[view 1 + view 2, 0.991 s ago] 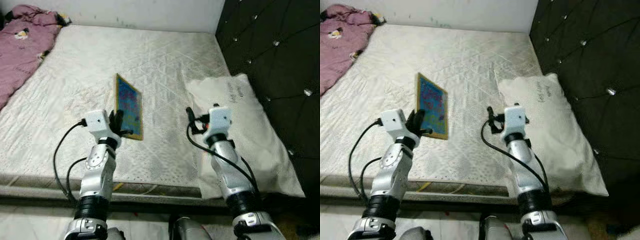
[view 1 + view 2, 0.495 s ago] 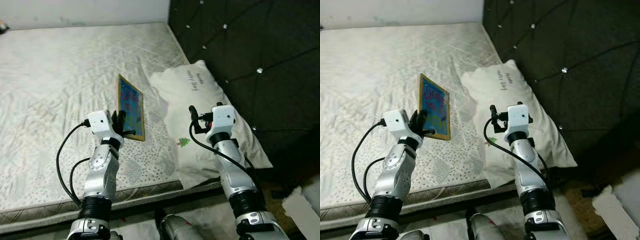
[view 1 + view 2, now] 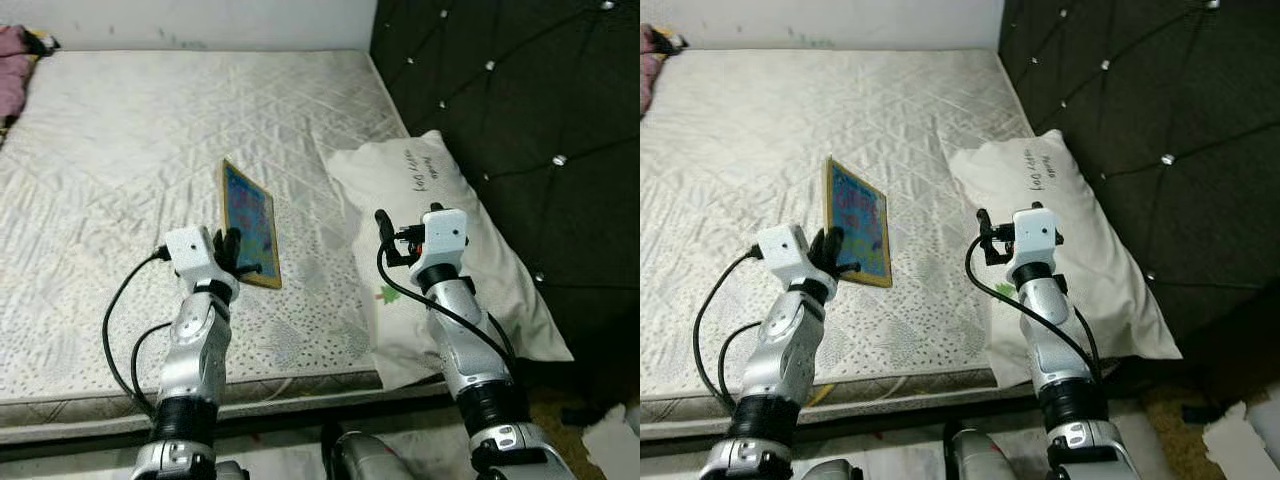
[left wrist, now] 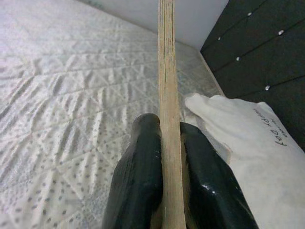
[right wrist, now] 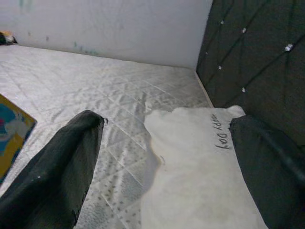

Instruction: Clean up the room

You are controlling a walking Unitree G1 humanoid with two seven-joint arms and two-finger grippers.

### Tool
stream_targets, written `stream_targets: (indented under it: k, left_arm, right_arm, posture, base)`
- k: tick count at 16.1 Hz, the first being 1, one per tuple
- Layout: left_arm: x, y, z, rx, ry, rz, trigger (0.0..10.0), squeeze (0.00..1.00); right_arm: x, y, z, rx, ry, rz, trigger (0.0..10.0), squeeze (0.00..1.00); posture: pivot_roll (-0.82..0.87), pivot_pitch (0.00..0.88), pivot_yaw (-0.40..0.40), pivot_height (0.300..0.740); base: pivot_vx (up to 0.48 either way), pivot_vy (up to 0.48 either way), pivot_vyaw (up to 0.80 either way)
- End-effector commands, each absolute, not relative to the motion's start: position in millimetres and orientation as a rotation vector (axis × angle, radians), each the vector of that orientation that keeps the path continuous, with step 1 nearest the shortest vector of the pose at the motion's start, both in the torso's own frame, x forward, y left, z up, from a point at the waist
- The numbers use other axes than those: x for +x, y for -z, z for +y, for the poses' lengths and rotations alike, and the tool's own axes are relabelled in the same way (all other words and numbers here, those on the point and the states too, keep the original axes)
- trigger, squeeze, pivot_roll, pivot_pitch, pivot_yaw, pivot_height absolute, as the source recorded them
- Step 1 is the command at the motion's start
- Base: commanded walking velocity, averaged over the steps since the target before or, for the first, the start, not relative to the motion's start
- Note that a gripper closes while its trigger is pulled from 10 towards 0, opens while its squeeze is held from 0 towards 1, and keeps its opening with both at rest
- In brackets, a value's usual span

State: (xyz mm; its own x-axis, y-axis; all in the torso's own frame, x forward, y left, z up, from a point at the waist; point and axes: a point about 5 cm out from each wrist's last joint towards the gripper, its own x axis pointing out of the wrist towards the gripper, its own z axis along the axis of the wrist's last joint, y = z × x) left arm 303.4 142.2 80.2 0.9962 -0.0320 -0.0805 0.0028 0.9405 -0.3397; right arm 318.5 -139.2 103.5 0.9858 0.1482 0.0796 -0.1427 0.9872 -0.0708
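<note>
Robot's left gripper (image 3: 238,255) clamps a colourful board (image 3: 250,222) upright at frame centre, right gripper (image 5: 167,157) spread empty; level carrying should prevent slipping.

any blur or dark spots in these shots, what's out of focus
Left eye view: evenly lit and fairly sharp, the headboard dark with little detail. Left wrist view: the board edge and black fingers close up and soft. Right wrist view: near fingers blurred, the pillow clearer.
</note>
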Motion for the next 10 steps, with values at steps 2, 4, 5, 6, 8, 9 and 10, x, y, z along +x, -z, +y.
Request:
stream_targets:
  k: [2,4,5,6,8,9,10]
  left_arm:
    - [298.4,-93.8,146.6,-0.353,0.043,0.038,10.0,0.00]
    - [286.8,-96.7,155.2,-0.361,0.021,0.024,10.0,0.00]
    - [282.2,-98.0,158.0,-0.340,0.013,0.014,10.0,0.00]
    - [276.6,-99.1,161.2,-0.296,0.007,-0.004,10.0,0.00]
    - [266.1,-101.2,168.4,-0.218,-0.012,-0.023,10.0,0.00]
    - [261.7,-101.9,171.1,-0.208,-0.018,-0.016,10.0,0.00]
    - [260.9,-101.8,172.1,-0.209,-0.023,-0.014,10.0,0.00]
  right_arm:
    - [310.8,-109.1,-142.4,-0.050,-0.147,-0.098,10.0,0.00]
    - [299.6,-110.8,-143.4,-0.031,-0.147,-0.098,10.0,0.00]
    - [295.7,-110.9,-143.2,-0.027,-0.148,-0.099,10.0,0.00]
    - [292.1,-110.1,-142.1,-0.032,-0.155,-0.100,10.0,0.00]
    - [289.5,-112.3,-141.6,-0.038,-0.155,-0.108,10.0,0.00]
    - [286.8,-114.2,-141.3,-0.044,-0.156,-0.110,10.0,0.00]
    - [285.9,-114.2,-141.2,-0.044,-0.157,-0.108,10.0,0.00]
  posture:
    - [-0.01,0.062,-0.022,0.740]
    - [0.00,0.071,-0.024,0.740]
    - [0.00,0.079,-0.025,0.740]
    - [0.00,0.079,-0.025,0.740]
    - [0.00,0.100,-0.026,0.740]
    - [0.00,0.102,-0.027,0.740]
    - [0.00,0.103,-0.028,0.740]
  base:
    - [0.000,0.000,0.00]
    - [0.000,0.000,0.00]
    - [0.000,0.000,0.00]
    - [0.000,0.000,0.00]
    - [0.000,0.000,0.00]
    - [0.000,0.000,0.00]
    - [0.000,0.000,0.00]
